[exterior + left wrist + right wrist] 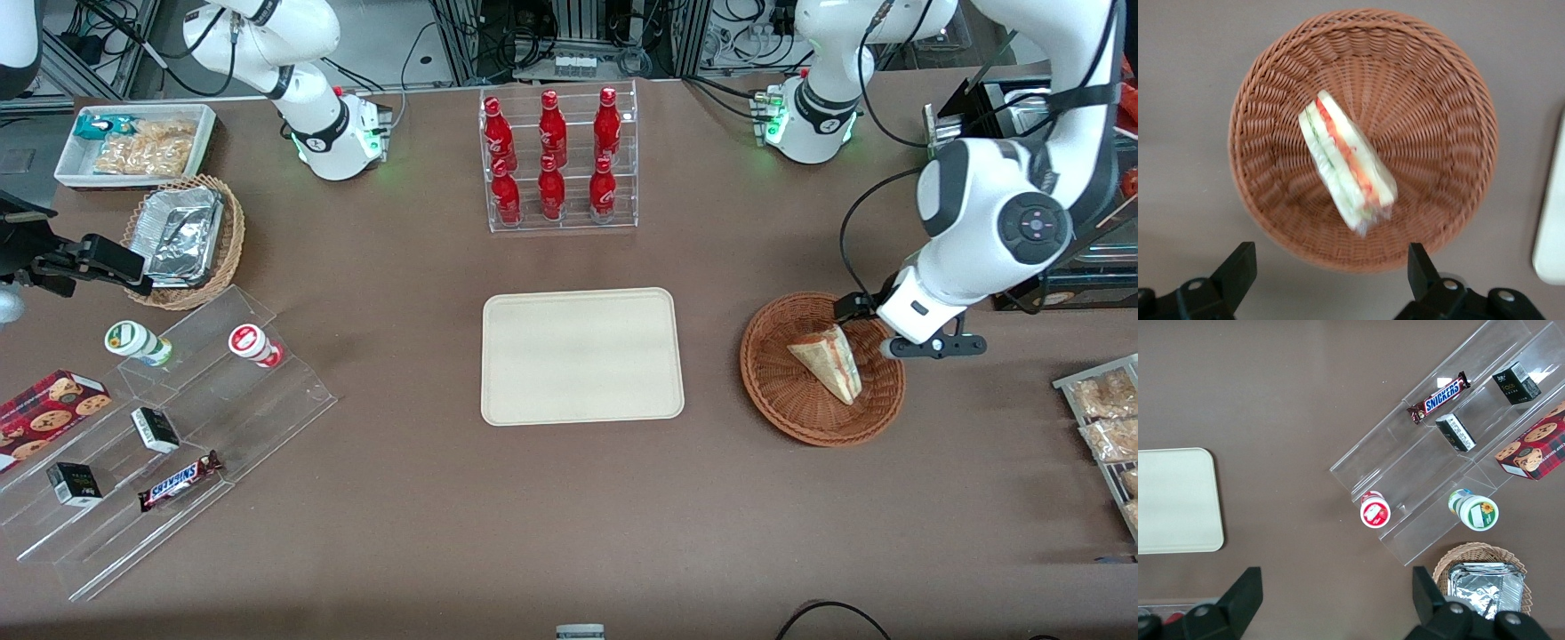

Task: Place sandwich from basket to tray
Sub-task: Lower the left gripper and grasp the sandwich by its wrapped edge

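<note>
we see the sandwich (829, 361) lying on its side in the basket (782, 404), its pale bread face up in the front view and its red and green filling edge showing in the left wrist view (1346, 163). the basket (1451, 107) sits on the brown worktop (569, 516) toward the working arm's end, about midway between the worktop's front-camera edge and the edge where the arm bases stand. the tray (582, 356) lies flat in the middle of the worktop, beside the basket and apart from it, with bare worktop between them; one rounded edge of it shows in the left wrist view (1550, 220).

our pincer (861, 331) hangs above the basket's rim on the side farther from the front camera, over the sandwich's upper corner as that camera sees it. in the left wrist view its two dark fingers (1238, 270) stand spread wide, with nothing between them, and the sandwich lies in the basket below, untouched by either finger.

a clear rack of red bottles (556, 160) stands near the edge with the arm bases, farther from the front camera than the tray. toward the parked arm's end we see a stepped clear display (169, 436) carrying a snickers bar (178, 480), and a lighter wicker basket of foil containers (182, 236).
</note>
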